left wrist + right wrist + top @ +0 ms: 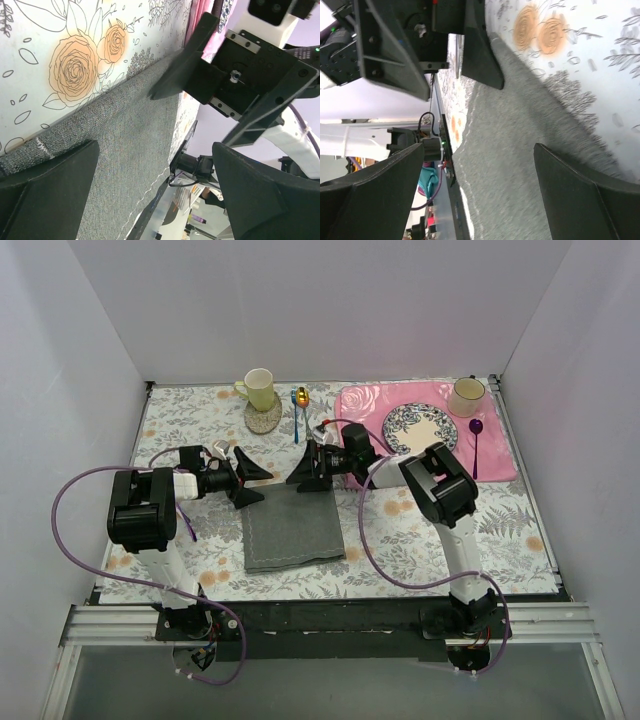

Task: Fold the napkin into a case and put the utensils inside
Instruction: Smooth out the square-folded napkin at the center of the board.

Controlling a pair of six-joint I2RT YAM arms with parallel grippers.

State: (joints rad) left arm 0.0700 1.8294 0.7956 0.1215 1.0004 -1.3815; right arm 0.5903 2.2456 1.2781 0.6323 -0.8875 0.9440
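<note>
Floral tablecloth (pixel 200 420); plate (pixel 419 428) overhead and in left wrist view, napkin (pixel 292 530) everywhere.

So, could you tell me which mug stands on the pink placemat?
The cream ceramic mug far right; the pale yellow mug sits on a round coaster.

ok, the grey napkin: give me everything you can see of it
The napkin is a plain dark grey cloth, woven and slightly coarse, with stitched edges and a bit of pale thread at one edge. It is roughly rectangular and lies flat, slightly askew, on the floral tablecloth between the two arms, with a fold along its far edge and nothing on it. The open left gripper and open right gripper sit at its two far corners. Contact cannot be told.
</note>
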